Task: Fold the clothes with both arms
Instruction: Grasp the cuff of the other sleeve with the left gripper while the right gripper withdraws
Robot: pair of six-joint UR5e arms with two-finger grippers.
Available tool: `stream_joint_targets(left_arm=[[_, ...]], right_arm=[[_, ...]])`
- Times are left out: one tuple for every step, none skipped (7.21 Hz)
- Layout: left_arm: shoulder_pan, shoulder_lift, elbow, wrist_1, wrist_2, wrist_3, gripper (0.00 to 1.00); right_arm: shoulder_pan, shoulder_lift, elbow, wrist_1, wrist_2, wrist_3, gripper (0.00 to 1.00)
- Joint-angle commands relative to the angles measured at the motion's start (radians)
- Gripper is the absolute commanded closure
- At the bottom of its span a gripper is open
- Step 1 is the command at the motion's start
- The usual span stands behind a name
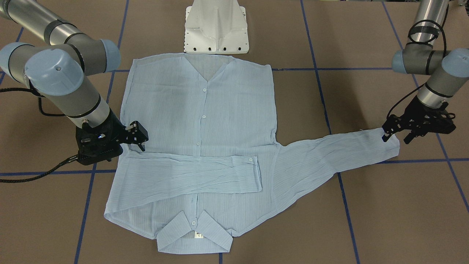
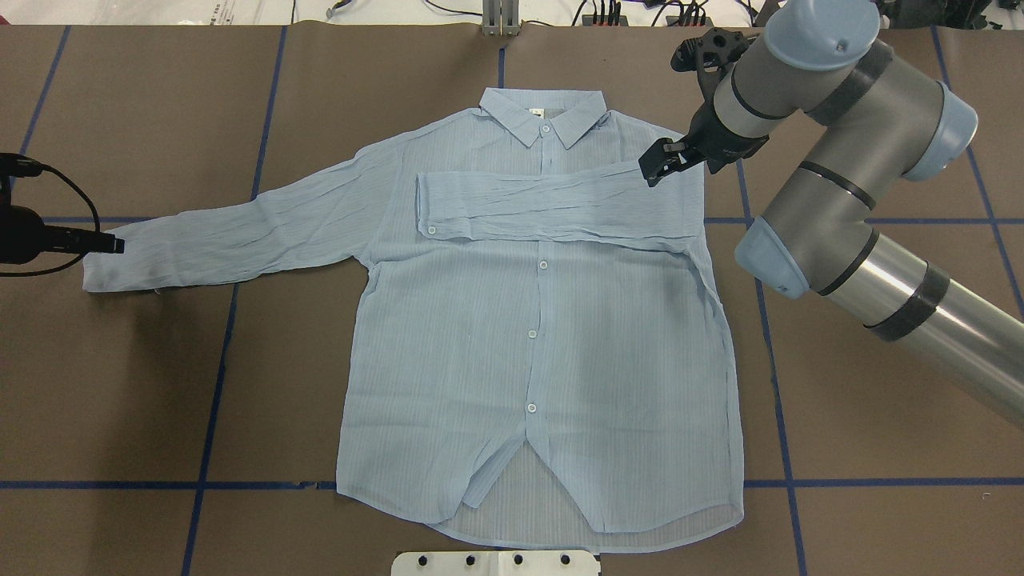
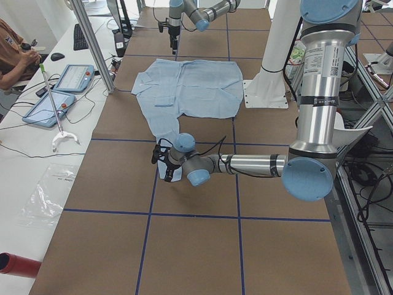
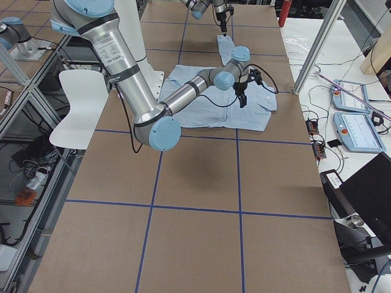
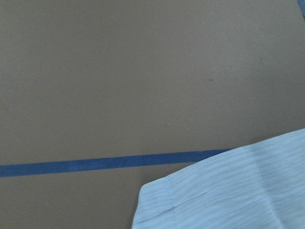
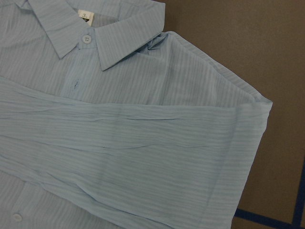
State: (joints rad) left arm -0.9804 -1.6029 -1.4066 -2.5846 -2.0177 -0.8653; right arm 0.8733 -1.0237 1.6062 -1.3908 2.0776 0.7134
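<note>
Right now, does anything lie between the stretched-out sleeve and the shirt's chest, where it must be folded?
Nothing visible blocks the way. The stretched sleeve lies flat on the table, and only the other sleeve already lies folded across the chest.

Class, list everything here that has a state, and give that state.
shirt: lying flat, front up, buttoned.
folded sleeve: laid across the shirt front.
other sleeve: stretched out sideways, unfolded.
left gripper: open, at that sleeve's end.
right gripper: open, holding nothing.
</note>
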Motion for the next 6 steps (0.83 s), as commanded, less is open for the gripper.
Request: stream_joint_targets(left_arm=[[0.003,-0.002,0.024,0.001,0.0,0.003,0.17],[0.003,-0.002,0.032,0.001,0.01,0.003,0.17],[0.003,-0.002,0.032,0.004,0.014,0.003,0.19],[0.003,-0.002,0.032,0.01,0.016,0.003,0.26],[0.003,-0.002,0.034,0.011,0.016,0.003,0.31],[0.003,-0.002,0.038,0.011,0.016,0.003,0.33]], right_arm=[[0.001,-0.004,0.0,0.001,0.001,-0.003,0.0],[0.001,-0.004,0.001,0.001,0.001,-0.003,0.0],[0.001,-0.004,0.0,0.001,-0.001,-0.003,0.0],[0.001,-0.004,0.0,0.001,-0.001,-0.003,0.0],[0.001,-0.004,0.0,0.001,-0.001,-0.003,0.0],[0.003,-0.004,0.0,0.001,-0.001,-0.003,0.0]])
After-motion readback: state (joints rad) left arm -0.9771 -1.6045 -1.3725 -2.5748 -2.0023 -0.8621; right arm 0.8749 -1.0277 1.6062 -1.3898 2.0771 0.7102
